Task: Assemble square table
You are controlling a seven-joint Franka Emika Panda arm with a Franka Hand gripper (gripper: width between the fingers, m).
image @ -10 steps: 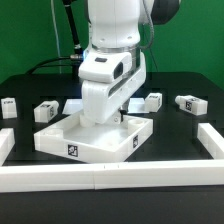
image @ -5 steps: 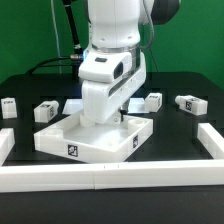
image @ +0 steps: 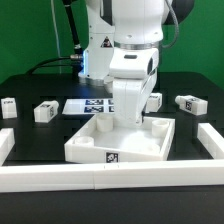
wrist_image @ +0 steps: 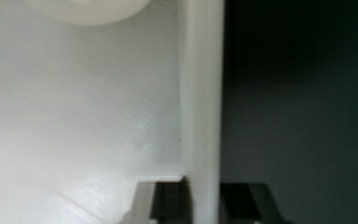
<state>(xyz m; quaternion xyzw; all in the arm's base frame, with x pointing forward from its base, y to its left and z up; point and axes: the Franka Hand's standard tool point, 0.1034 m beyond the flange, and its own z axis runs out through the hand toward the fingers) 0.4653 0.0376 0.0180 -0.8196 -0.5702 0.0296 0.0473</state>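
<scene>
The gripper point(wrist_image: 204, 200) seems pinched shut on the thin rim of the table top point(image: 140, 150), lower centre; if it slips, the top could twist against the front wall point(image: 60, 180).

I count 1 square table top point(image: 85, 152), 4 loose short white legs point(image: 8, 107) point(image: 45, 111) point(image: 153, 100) point(image: 187, 103), 1 marker board point(image: 88, 105), 1 long white border wall point(image: 100, 179) and 1 robot arm point(image: 135, 60) on my screens.
</scene>
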